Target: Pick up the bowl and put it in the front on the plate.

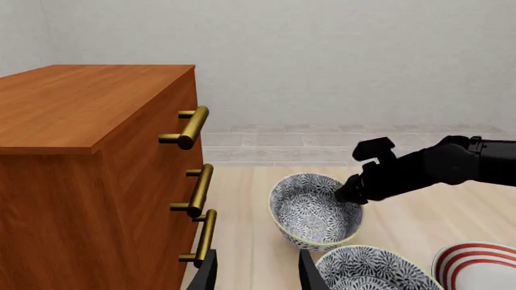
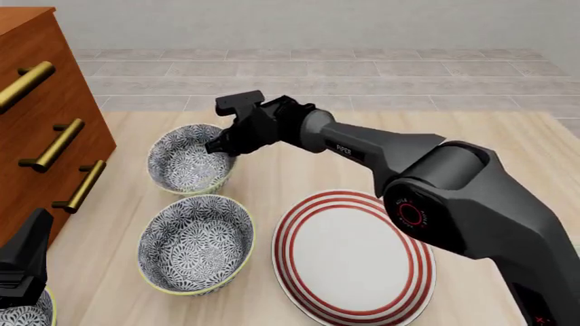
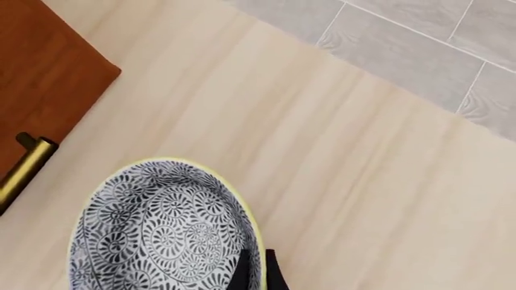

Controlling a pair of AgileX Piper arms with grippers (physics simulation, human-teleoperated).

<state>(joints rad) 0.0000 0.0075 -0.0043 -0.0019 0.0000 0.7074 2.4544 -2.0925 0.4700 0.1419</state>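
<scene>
The bowl (image 2: 186, 163), blue-grey floral with a pale yellow rim, is the far one beside the dresser. My right gripper (image 2: 220, 145) is shut on its right rim, one finger inside and one outside, as the right wrist view shows at the bowl (image 3: 161, 229) and gripper (image 3: 256, 273). From the left wrist view the bowl (image 1: 310, 211) looks tipped, with the right gripper (image 1: 348, 194) at its edge. The plate (image 2: 355, 261), white with red rings, lies at the front right. My left gripper (image 1: 258, 272) is open and holds nothing, low at the front left.
An identical bowl (image 2: 197, 244) sits in front of the held one, just left of the plate. Another bowl's edge (image 2: 20, 318) shows at the bottom left corner. A wooden dresser (image 2: 37, 95) with brass handles (image 2: 56, 144) stands along the left.
</scene>
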